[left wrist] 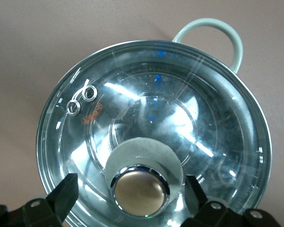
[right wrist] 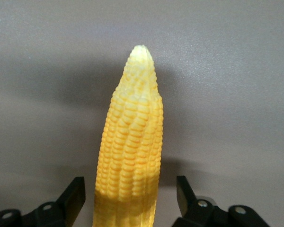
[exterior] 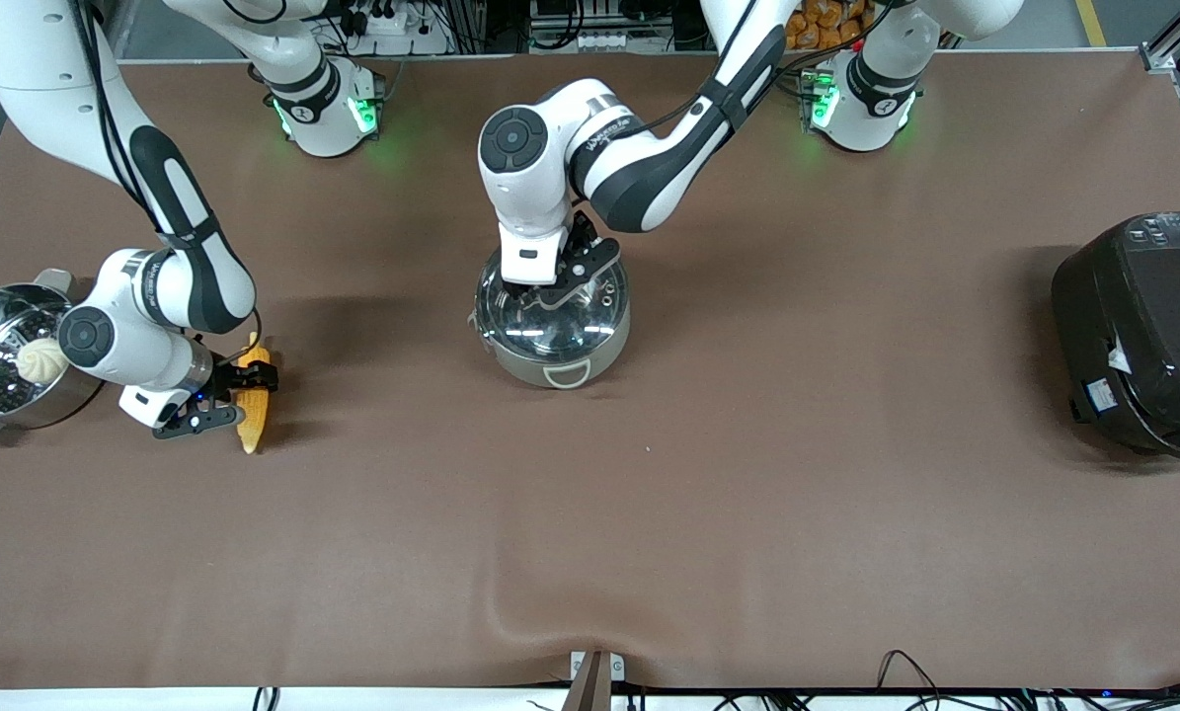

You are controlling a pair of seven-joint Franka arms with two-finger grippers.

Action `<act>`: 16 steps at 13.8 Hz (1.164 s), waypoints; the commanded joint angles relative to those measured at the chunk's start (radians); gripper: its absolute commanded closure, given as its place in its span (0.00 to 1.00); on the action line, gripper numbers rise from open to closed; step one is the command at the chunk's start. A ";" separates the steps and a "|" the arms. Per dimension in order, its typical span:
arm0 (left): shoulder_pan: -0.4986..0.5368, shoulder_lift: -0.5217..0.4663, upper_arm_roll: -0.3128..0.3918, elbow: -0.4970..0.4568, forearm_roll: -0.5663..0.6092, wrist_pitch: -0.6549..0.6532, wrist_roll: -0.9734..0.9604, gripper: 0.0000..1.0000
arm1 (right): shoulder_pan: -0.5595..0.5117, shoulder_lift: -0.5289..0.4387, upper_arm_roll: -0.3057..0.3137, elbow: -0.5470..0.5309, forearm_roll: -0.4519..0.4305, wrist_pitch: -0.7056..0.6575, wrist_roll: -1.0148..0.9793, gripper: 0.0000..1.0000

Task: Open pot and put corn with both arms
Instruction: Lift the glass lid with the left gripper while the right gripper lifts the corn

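**A:** Where are your two hands now?

**B:** My left gripper [left wrist: 128, 191] is low over the pot [exterior: 553, 326], with its fingers [left wrist: 64, 196] spread on both sides of the tan knob [left wrist: 139, 189]. They are not touching it yet, so it holds nothing. The knob sits exactly between the fingers. The clear lid [left wrist: 180, 113] is on the pot, which stands in the middle of the table [exterior: 747, 474].

**A:** And the corn?

**B:** The corn [right wrist: 130, 156] lies flat on the cloth near the right arm's end. My right gripper [right wrist: 130, 198] is down around its thick part, fingers [right wrist: 73, 196] open with a gap on each side. Its long axis points straight away from the hand, the pale tip farthest from it, so the fingers would close across the width.

**A:** How will these things handle?

**B:** I think the knob is smooth metal and the lid is slippery glass; the corn is bumpy, round and tapered, so it may roll
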 commanded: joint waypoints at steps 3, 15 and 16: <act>-0.003 0.008 0.006 0.012 0.001 -0.006 -0.061 0.17 | -0.012 -0.007 0.023 -0.001 0.023 -0.004 -0.022 0.71; 0.032 -0.036 0.004 0.012 -0.008 -0.015 -0.068 1.00 | -0.012 -0.099 0.055 0.362 0.080 -0.591 0.010 0.70; 0.038 -0.061 0.004 0.012 -0.013 -0.018 -0.066 1.00 | -0.011 -0.101 0.055 0.403 0.084 -0.645 0.041 0.70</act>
